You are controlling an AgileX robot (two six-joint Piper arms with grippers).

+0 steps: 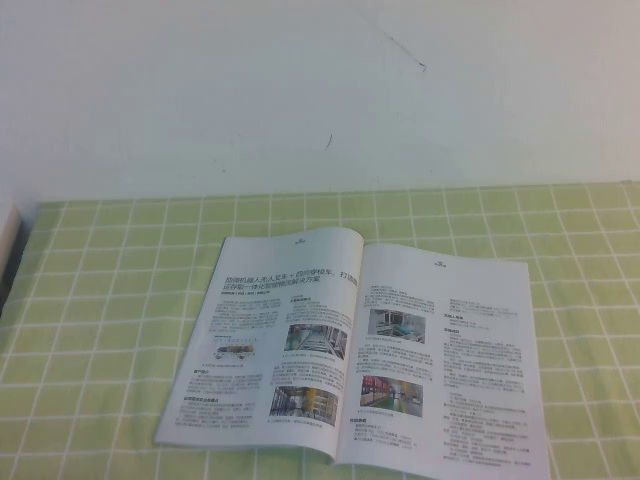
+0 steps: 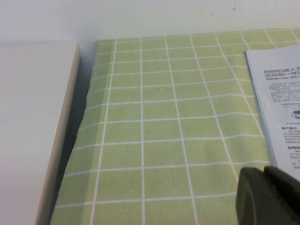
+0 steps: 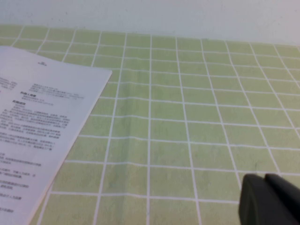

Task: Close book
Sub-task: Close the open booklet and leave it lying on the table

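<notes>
An open magazine-like book (image 1: 350, 350) lies flat on the green checked tablecloth (image 1: 100, 300), with text and photos on both pages. Its spine runs near the middle and the left page bulges slightly by the fold. Neither arm shows in the high view. In the left wrist view my left gripper (image 2: 265, 172) hovers low over the cloth, shut and empty, just beside the left page's outer edge (image 2: 281, 93). My right gripper (image 3: 264, 179) is likewise shut on nothing, over bare cloth some squares away from the right page (image 3: 42, 122).
A white board or ledge (image 2: 33, 131) borders the cloth on the robot's left, also seen as a sliver (image 1: 6, 245) in the high view. A white wall (image 1: 320, 90) rises behind the table. Checked cloth surrounds the book on all sides.
</notes>
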